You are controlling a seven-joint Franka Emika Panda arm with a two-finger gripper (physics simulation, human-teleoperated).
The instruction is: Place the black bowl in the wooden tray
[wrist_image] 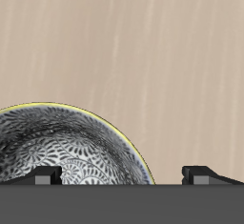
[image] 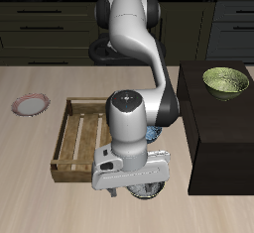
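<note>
the bowl (wrist_image: 67, 156) sits on the table close under the gripper (wrist_image: 122, 176), near the front edge and just beside the tray (image: 74, 138), not in it. the fingers (wrist_image: 205, 175) stand wide apart with the bowl's rim between them. so no grasp yet: gripping, lifting and setting down are all left, i judge.

Arm over wooden tray (image: 81, 138), hand (image: 134, 187) low — yellow-green bowl (image: 225, 80) apart
</note>
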